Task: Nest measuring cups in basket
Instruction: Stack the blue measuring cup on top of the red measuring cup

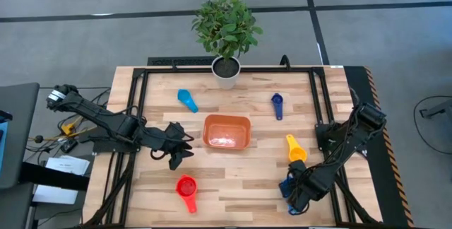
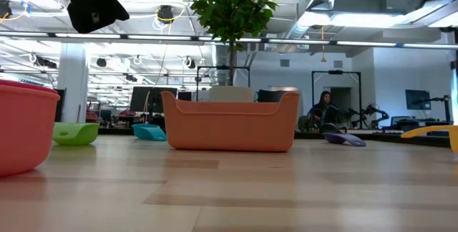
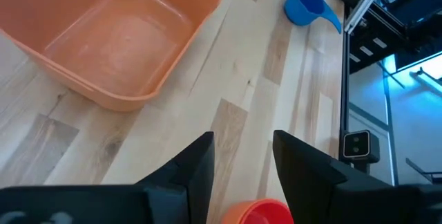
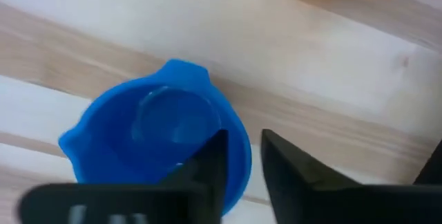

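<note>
Cups judged light, rigid, slick plastic; thin rim or flat handle is the best hold. Right gripper (image 4: 238,162) sits low over the blue cup (image 4: 162,131) at the counter's near right corner, fingers slightly parted straddling its rim, nothing clamped. Left gripper (image 3: 242,158) open, empty, near the red cup (image 1: 187,188). Basket (image 1: 227,131) mid-counter, empty.

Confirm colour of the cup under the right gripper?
Blue. The cup shows best in the right wrist view, right beneath the right gripper, whose fingers are open.
</note>
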Controlling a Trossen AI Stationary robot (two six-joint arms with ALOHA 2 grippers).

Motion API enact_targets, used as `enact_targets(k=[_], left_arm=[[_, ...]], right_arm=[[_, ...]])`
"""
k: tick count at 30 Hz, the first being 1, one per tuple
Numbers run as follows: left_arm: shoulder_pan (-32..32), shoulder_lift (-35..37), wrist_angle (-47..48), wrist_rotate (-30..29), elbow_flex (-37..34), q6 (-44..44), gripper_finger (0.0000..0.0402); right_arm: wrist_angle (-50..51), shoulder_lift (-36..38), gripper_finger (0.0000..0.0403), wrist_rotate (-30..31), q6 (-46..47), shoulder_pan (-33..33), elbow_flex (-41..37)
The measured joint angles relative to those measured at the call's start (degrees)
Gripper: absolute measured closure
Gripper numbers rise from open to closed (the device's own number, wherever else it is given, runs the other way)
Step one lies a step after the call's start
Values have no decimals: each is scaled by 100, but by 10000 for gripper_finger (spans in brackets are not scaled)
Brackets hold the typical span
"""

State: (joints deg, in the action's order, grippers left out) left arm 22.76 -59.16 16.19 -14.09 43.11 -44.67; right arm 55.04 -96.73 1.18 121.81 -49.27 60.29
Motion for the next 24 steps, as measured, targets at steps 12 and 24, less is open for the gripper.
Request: enact_targets(k=[12,24], left_arm=[[0,0,427,15,0,-155,264],[17,2,879,240,-2,-719,265]], right_arm=[[-340,0,368,799,-80,290,306],[-835,-11,387,1544,-1195,1035,898]])
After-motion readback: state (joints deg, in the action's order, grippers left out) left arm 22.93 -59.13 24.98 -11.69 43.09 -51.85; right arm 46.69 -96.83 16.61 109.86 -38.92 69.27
